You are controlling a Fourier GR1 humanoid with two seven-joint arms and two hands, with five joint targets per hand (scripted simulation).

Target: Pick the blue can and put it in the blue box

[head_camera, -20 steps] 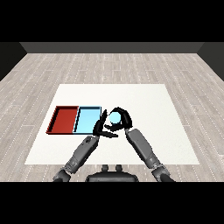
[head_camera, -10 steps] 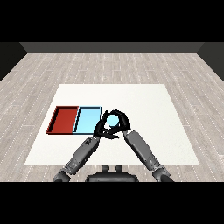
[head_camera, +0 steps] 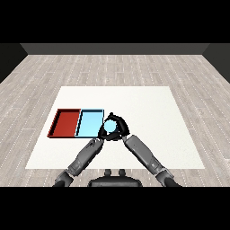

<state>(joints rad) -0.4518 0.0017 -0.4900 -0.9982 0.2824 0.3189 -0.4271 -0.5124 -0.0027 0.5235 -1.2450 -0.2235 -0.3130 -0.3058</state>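
My right hand (head_camera: 117, 126) is curled round the blue can (head_camera: 111, 126), whose light blue top faces me. It holds the can just off the right edge of the light blue tray (head_camera: 89, 124). My left hand (head_camera: 103, 134) sits directly beneath and left of the can, mostly hidden by the right hand and the can, near the tray's front right corner.
The red tray (head_camera: 65, 123) lies against the left side of the blue tray. Both trays rest on the white table (head_camera: 152, 117), which spreads out to the right and behind the hands.
My right hand has carried the blue can leftward, closer to the blue tray's right edge. The left hand has stayed about where it was.
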